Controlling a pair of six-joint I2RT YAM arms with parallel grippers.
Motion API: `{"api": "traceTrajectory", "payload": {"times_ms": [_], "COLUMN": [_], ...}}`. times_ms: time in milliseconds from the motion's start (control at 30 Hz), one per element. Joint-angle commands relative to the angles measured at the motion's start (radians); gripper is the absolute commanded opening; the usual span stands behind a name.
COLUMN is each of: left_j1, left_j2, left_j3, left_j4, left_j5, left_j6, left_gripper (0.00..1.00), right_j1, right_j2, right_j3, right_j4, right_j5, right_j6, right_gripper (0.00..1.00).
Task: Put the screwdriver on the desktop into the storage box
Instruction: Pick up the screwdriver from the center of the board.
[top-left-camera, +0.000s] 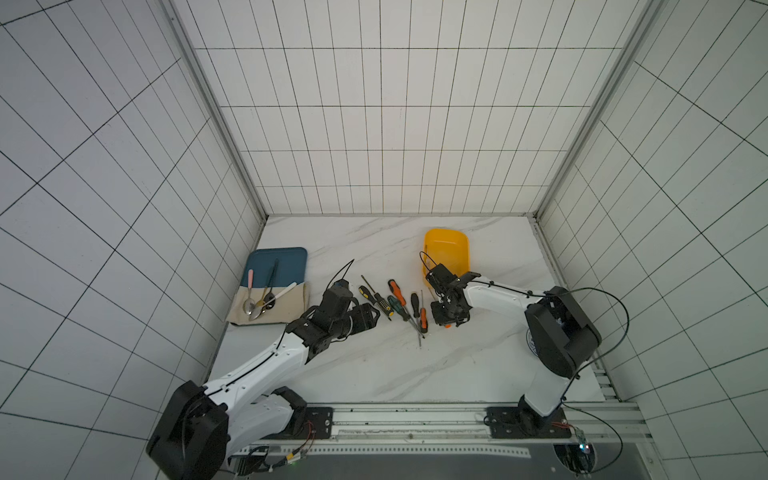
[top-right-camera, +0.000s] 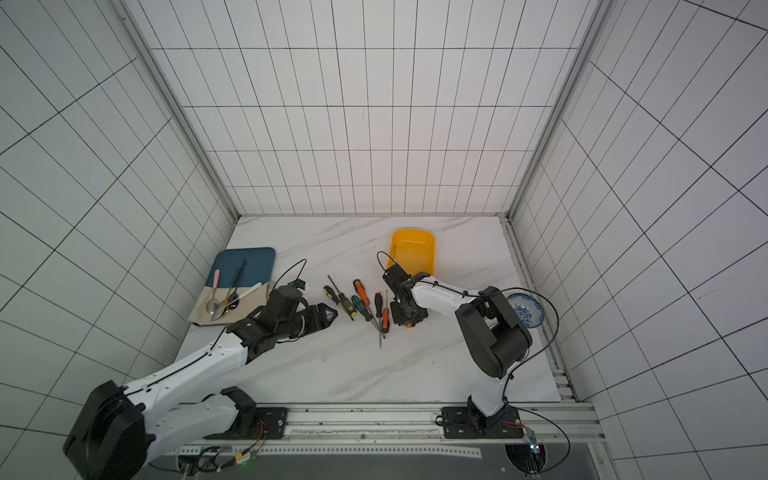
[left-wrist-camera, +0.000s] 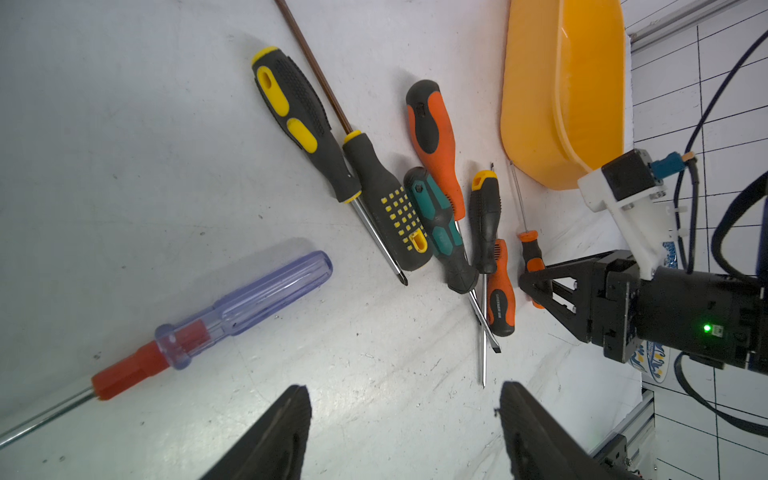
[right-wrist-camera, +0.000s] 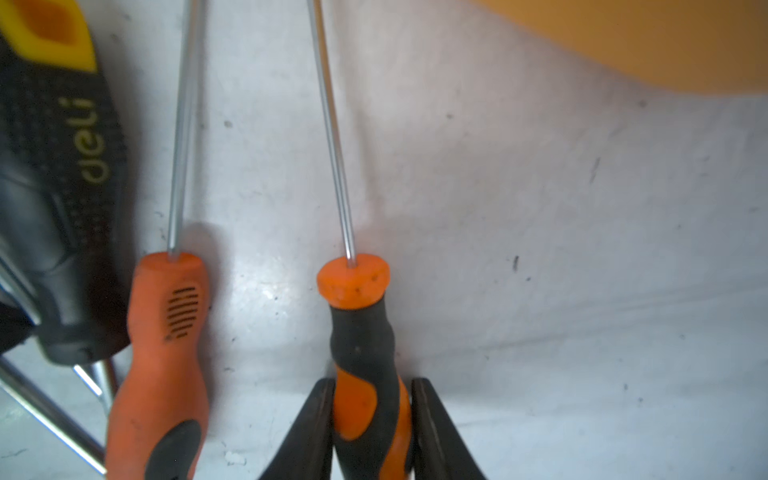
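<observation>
While the right gripper (right-wrist-camera: 374, 382) pinches the rubbery handle of the small orange-and-black screwdriver (right-wrist-camera: 359, 332) between its black wedge-shaped pads, that tool lies flat on the white marble-look desktop (top-left-camera: 374, 365), its thin steel shaft pointing far toward the storage box (top-left-camera: 446, 245) just beyond. Just left of it lies an orange-handled screwdriver (right-wrist-camera: 162, 365), the right end of a crowded row of screwdrivers (top-left-camera: 395, 303) with ribbed black, yellow, teal and orange grips and crossing shafts. A clear blue-handled screwdriver (left-wrist-camera: 249, 299) with a red collar lies apart, left of the row. The left gripper (left-wrist-camera: 404, 386) hovers there, jaws spread and empty. The glossy yellow-orange box, rounded and low-walled, holds only a thin sliver (top-right-camera: 395, 251) too small to name. At far left, spoons (top-left-camera: 257, 305) lie across a dark-blue tray (top-left-camera: 286, 257) and beige cloth (top-left-camera: 291, 307).
</observation>
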Motion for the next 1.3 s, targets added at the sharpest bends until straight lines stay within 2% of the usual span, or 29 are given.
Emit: {"api": "traceTrajectory", "payload": {"times_ms": [0,233,800,1033,1267], "left_j1": [-0.004,-0.004,-0.004,-0.004,-0.004], "left_j2": [-0.011,-0.016,-0.030,-0.029,-0.031], "left_j3": [-0.009,-0.008,0.019,0.022,0.018], "left_j4": [0.015,0.012,-0.011,-0.010,-0.005], "left_j5": [-0.007,-0.004,-0.007,0.001,0.005], "left_j6": [-0.002,-0.003,0.003,0.001,-0.003], "left_gripper": [0.76,0.76,0.76,0.76,0.76], "right_j1": [0.020,0.026,0.025,-0.039,-0.144], "right_j2": [-0.019,-0.083,-0.298,-0.292,-0.217], "right_j3": [0.008,-0.017,-0.034,0.057,0.181], "right_j4": [-0.053,-0.059,-0.082,-0.083,-0.082], "right_j5": [0.003,-0.034,-0.134,-0.163,-0.194], "right_j6": [0.016,0.027,0.018,0.023,0.030], "right_gripper": [0.27,0.20,0.17,0.17,0.17]}}
